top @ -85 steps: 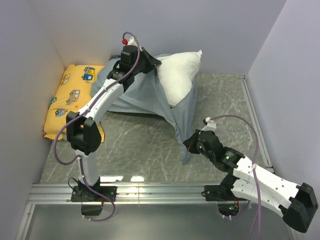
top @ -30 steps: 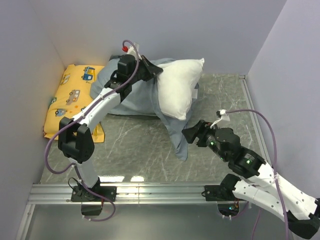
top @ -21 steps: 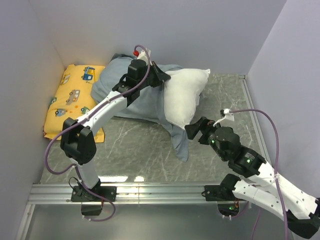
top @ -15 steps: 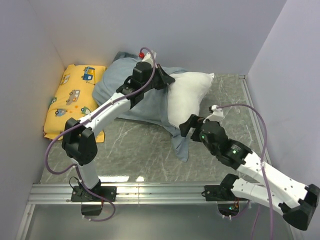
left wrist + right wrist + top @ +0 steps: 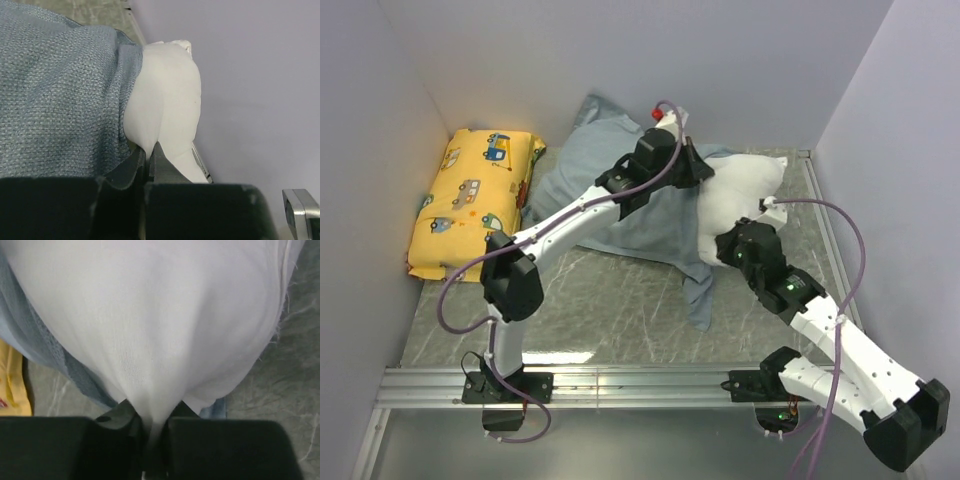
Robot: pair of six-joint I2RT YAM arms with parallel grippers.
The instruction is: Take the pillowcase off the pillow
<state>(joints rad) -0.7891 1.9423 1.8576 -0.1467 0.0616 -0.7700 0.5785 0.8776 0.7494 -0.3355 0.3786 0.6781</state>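
Observation:
The white pillow (image 5: 745, 190) lies at the back right, its left part still inside the blue-grey pillowcase (image 5: 590, 180), which spreads to the left along the back wall, with a tail hanging onto the table (image 5: 698, 298). My left gripper (image 5: 698, 172) is shut on a fold of the white pillow (image 5: 165, 100) right at the pillowcase's (image 5: 60, 90) open edge. My right gripper (image 5: 728, 240) is shut on the pillow's near side, pinching white fabric (image 5: 160, 315). The pillowcase (image 5: 50, 355) shows to its left.
A yellow cartoon-car pillow (image 5: 470, 200) lies at the far left against the wall. Walls close in the left, back and right sides. The marbled table (image 5: 600, 300) ends at a metal rail (image 5: 620, 380) in front.
My right gripper let go of the pillowcase's tail and took hold of the pillow. My left arm swung right, carrying the pillow toward the back right corner; more white pillow shows.

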